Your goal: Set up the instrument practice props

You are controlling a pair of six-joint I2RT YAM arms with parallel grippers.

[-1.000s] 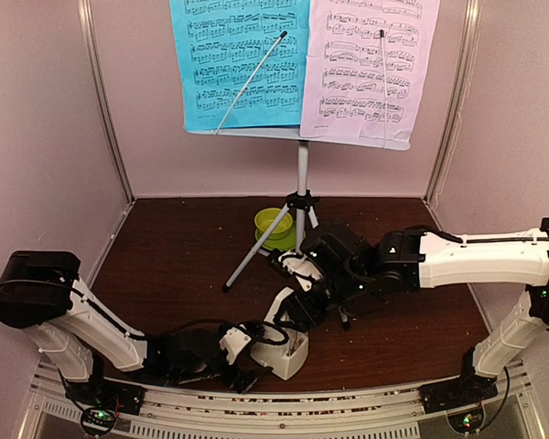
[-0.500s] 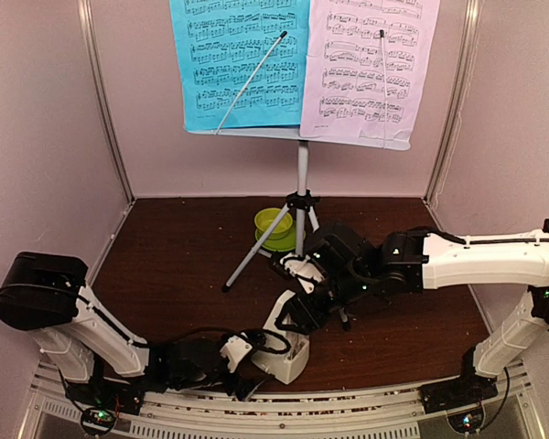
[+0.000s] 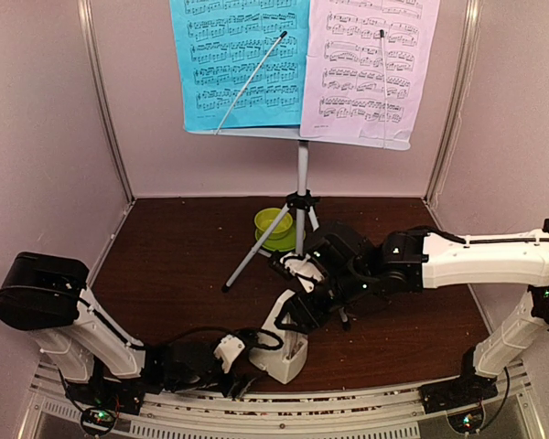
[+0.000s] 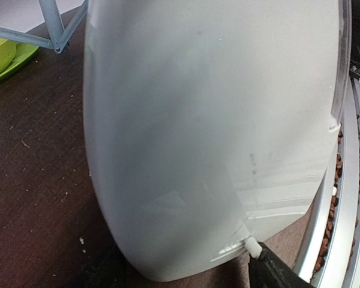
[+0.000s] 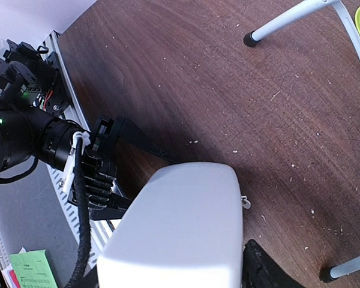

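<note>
Metronome (image 3: 284, 352) stands near the front edge of the tabletop (image 3: 183, 256) in the top view, close in front of the music stand (image 3: 302, 174) at the back, which carries the blue sheet (image 3: 238, 64) and pink sheet (image 3: 371, 64). The right fingers (image 3: 302, 311) sit on its upper part and the left fingers (image 3: 245, 368) are low beside its base. A tripod leg ends just beside the right wrist, so a sideways swing there could knock the stand and spill the sheets.

From the left wrist, the metronome's pale face (image 4: 210, 132) fills the view with one fingertip (image 4: 276, 276) at its lower corner. I cannot tell whether the left fingers are pressing on it. If they close off-centre, the body may twist or tip toward the edge rail.

From the right wrist, the metronome's top (image 5: 180, 234) lies between the right fingers (image 5: 264, 270), which look closed on it. The left fingers (image 5: 138, 141) stand apart about the lower body. With two grips pulling unevenly, the smooth casing could slip or its cover come loose.
</note>
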